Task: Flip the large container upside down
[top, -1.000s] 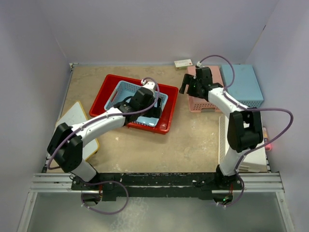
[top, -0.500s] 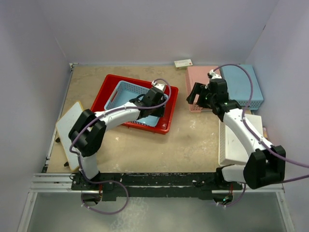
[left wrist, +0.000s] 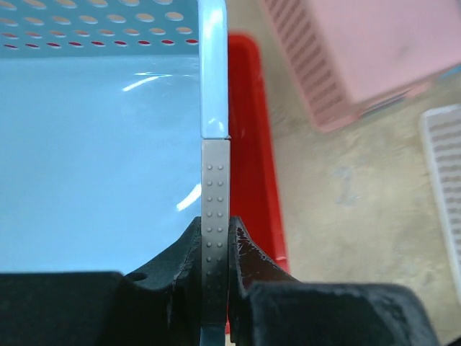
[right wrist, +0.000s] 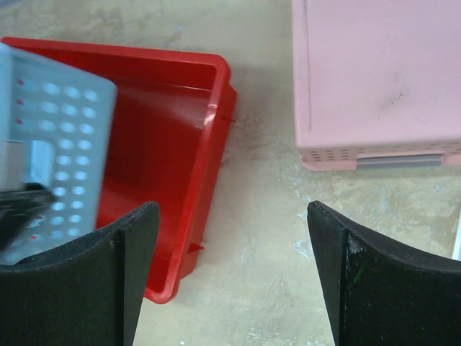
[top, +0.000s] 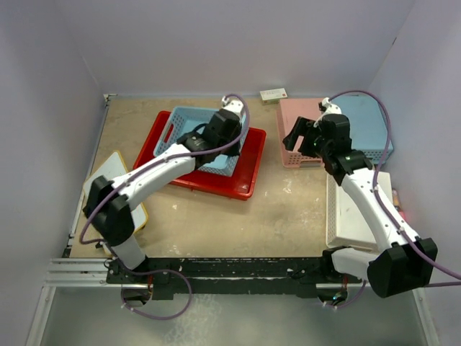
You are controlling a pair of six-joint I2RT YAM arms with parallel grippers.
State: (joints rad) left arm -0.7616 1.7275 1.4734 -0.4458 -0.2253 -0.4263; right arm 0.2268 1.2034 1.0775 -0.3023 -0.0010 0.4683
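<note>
Left end effector (left wrist: pixel 215 169) clamped tight on the side wall of the light-blue basket (left wrist: pixel 101 144), which is being lifted, tilted, out of the red large container (right wrist: pixel 169 122), open side up on the worktop (right wrist: pixel 266 238). Right end effector (right wrist: pixel 230 216) spread wide, holding nothing, hovering between the large container and the pink basket (right wrist: pixel 374 72).

Overhead wide, wrists close — red tray (top: pixel 216 186) shared

Left gripper (left wrist: pixel 215 234) is clamped, basket wall (left wrist: pixel 214 72) between its jaws; right gripper (right wrist: pixel 230 216) gapes wide, arm seemingly stretched forward.
</note>
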